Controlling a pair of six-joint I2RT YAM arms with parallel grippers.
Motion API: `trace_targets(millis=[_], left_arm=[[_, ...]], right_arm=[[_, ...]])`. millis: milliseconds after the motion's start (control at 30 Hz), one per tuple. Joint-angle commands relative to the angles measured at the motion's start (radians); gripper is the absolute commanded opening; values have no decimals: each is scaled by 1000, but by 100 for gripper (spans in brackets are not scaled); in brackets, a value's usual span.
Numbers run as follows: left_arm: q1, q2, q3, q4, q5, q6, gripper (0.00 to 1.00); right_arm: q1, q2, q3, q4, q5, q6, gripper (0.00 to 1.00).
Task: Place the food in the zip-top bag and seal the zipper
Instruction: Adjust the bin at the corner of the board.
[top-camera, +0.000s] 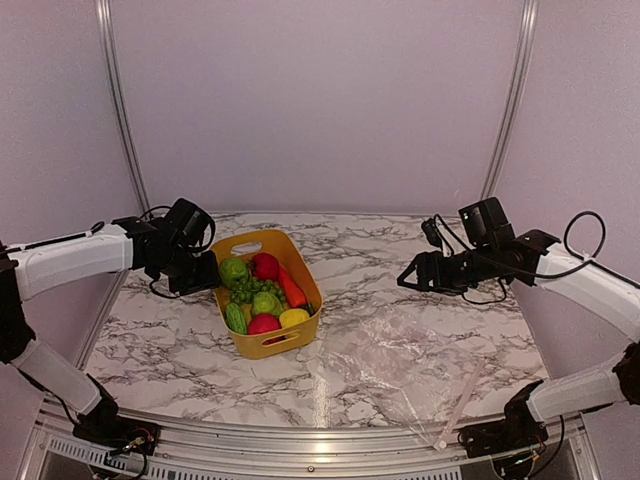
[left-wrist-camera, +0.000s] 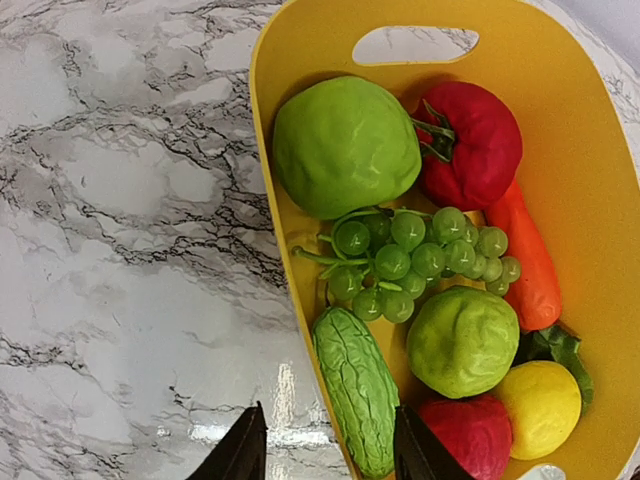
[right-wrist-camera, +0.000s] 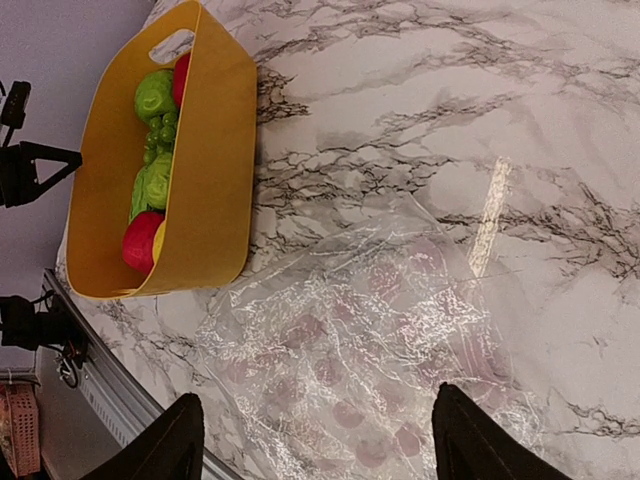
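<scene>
The food lies in a yellow tub (top-camera: 272, 343): a green fruit (left-wrist-camera: 345, 145), a red one (left-wrist-camera: 470, 145), an orange carrot (left-wrist-camera: 530, 260), grapes (left-wrist-camera: 420, 260), a cucumber (left-wrist-camera: 358, 385), a lemon (left-wrist-camera: 540, 405) and a red apple (left-wrist-camera: 465, 435). The clear zip-top bag (top-camera: 400, 365) lies flat and empty to the right of the tub, its pale zipper (top-camera: 462, 405) along the near right edge. My left gripper (top-camera: 205, 272) is open above the tub's left rim and the cucumber, as the left wrist view (left-wrist-camera: 328, 408) shows. My right gripper (top-camera: 410, 278) is open and empty above the bag (right-wrist-camera: 350, 340).
The tub (right-wrist-camera: 200, 170) stands left of centre on the marble table (top-camera: 150, 340), its handle slot at the far end. A metal rail (top-camera: 300, 440) runs along the near edge. Pale walls close the back and sides.
</scene>
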Motion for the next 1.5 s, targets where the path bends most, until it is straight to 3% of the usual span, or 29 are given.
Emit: trace_targets(millis=[0, 333, 600, 833, 867, 900, 1000, 1033, 1067, 1300, 1467], left_arm=[[-8, 63, 26, -46, -12, -79, 43], [-6, 65, 49, -105, -52, 67, 14], [-6, 32, -27, -117, -28, 171, 6], [-5, -6, -34, -117, -110, 293, 3], [-5, -9, -23, -115, -116, 306, 5], [-6, -9, -6, -113, -117, 318, 14], [-8, 2, 79, -117, -96, 316, 56], [-9, -2, 108, -116, -94, 302, 86], [-9, -11, 134, -106, -88, 291, 97], [-9, -7, 317, -68, 2, 324, 99], [-22, 3, 379, 23, 26, 379, 99]], right_arm=[[9, 11, 7, 8, -3, -1, 75], [9, -7, -7, 7, 1, 0, 75], [9, -38, -60, 6, 8, 9, 75], [9, -72, -88, -55, 22, 34, 75], [9, -81, -93, -73, 36, 54, 74], [9, -96, -101, -93, 55, 78, 74], [9, -145, -131, -146, 98, 170, 75], [9, -166, -143, -161, 109, 200, 75], [9, -189, -157, -176, 122, 226, 75], [-1, -328, -248, -308, 215, 365, 76], [-9, -381, -348, -349, 157, 490, 79]])
